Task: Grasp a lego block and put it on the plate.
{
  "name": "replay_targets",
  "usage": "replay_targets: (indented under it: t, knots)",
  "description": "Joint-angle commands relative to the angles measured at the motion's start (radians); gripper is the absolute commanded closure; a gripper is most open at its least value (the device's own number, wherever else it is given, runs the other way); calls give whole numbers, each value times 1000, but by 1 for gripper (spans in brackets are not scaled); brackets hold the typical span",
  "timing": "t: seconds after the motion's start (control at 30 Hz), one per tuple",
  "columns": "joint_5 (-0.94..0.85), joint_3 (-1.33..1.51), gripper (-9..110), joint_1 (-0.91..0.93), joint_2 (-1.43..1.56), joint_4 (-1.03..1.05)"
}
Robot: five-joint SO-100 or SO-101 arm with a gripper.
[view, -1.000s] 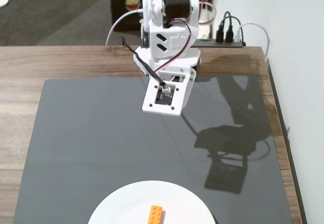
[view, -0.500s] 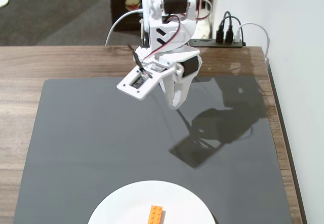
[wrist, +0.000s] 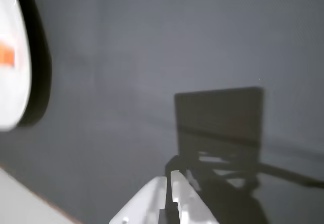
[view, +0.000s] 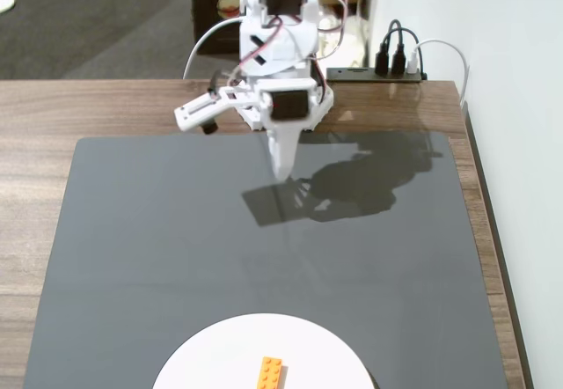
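The orange lego block lies on the white plate at the bottom edge of the fixed view. In the wrist view the plate shows at the far left with a blurred orange patch of the block on it. My white gripper hangs near the back of the grey mat, far from the plate, pointing down. In the wrist view its two fingers lie close together with only a thin dark gap and nothing between them.
A dark grey mat covers most of the wooden table. A black power strip with plugs sits at the back right beside the white wall. The arm's base stands behind the mat's far edge.
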Motion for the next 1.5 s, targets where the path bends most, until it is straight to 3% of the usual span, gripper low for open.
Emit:
replay_targets:
  t: [0.0, 0.8, 1.47]
  knots:
    - [31, 17, 101, 35, 63, 3]
    - [121, 196, 101, 60, 463, 144]
    - [104, 212, 101, 46, 548, 192]
